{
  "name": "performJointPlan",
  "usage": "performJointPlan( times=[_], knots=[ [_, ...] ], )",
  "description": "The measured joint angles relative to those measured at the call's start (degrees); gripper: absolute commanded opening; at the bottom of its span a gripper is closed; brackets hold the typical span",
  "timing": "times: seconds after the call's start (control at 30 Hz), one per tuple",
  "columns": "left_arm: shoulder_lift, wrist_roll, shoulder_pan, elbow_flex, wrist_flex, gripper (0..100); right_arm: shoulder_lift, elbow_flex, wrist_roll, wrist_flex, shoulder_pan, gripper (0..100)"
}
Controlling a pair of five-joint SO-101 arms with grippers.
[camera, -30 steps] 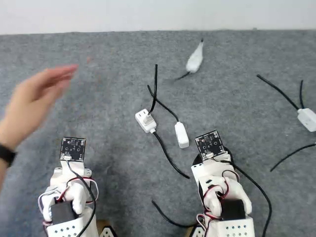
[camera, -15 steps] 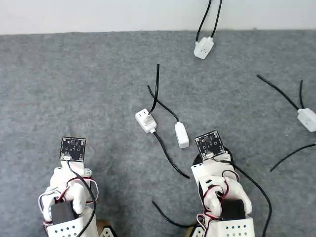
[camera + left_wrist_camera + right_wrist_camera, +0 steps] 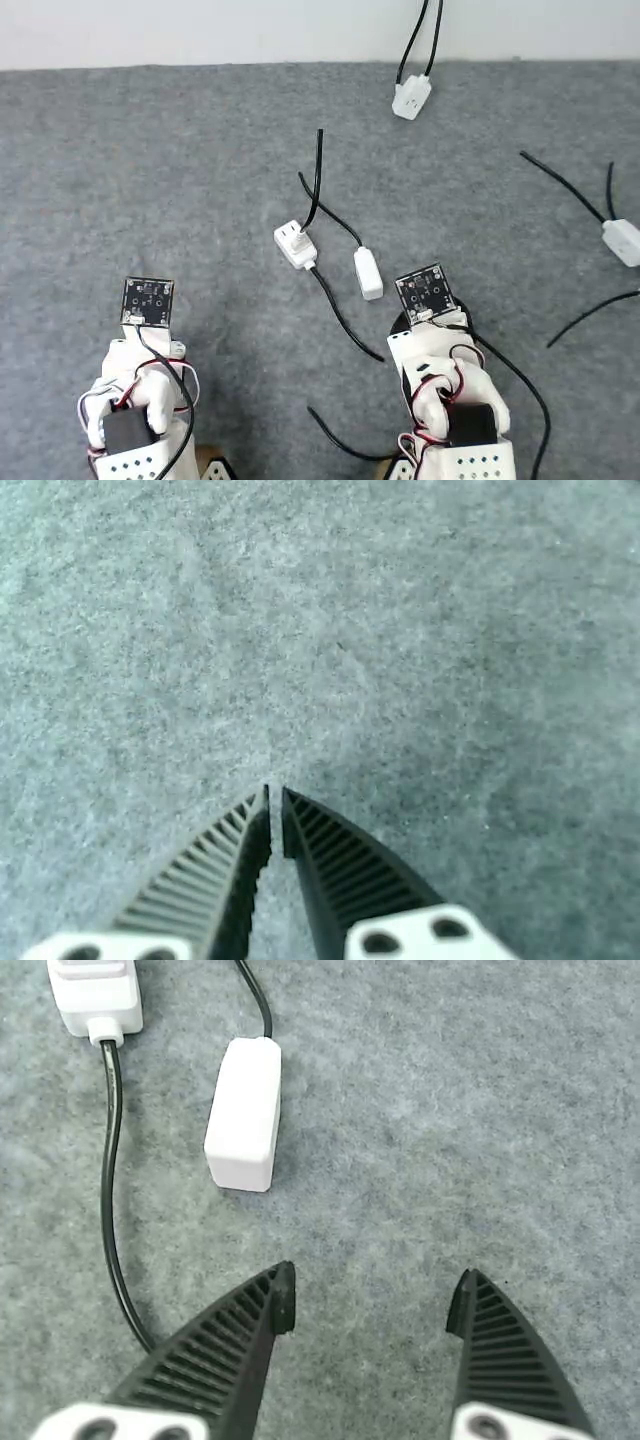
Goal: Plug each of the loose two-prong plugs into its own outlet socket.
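Seen from overhead, two robot arms sit at the near edge of a grey felt surface (image 3: 200, 180) strewn with white connectors on black cords. Near the middle, a white outlet block lies with a corded plug (image 3: 296, 244) seated in it. An oblong white socket block (image 3: 368, 272) lies just beside it, not touching. A second white connector (image 3: 411, 97) lies at the far edge and a third connector (image 3: 622, 241) at the right edge, each on its own. They are too small to tell plug from socket.

The left gripper (image 3: 275, 792) hangs over bare felt, jaws almost together with nothing between them. The right gripper (image 3: 378, 1295) hangs just short of the socket block, jaws spread wide and empty.

By the look of it, the middle pair is joined and nothing is picked up, so only part of the task remains.
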Motion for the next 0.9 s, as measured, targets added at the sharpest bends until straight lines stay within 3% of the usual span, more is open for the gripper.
performJointPlan(
  times=[0.23, 0.77, 0.9],
  knots=[
    [0.0, 0.0, 0.4, 0.0, 0.0, 1, 0.0, 0.0, 0.0, 0.0, 0.0, 25.2],
    [0.0, 0.0, 23.2, 0.0, 0.0, 1, 0.0, 0.0, 0.0, 0.2, 0.0, 25.2],
    [0.0, 0.0, 24.4, 0.0, 0.0, 1, 0.0, 0.0, 0.0, 0.2, 0.0, 25.2]
  ],
)
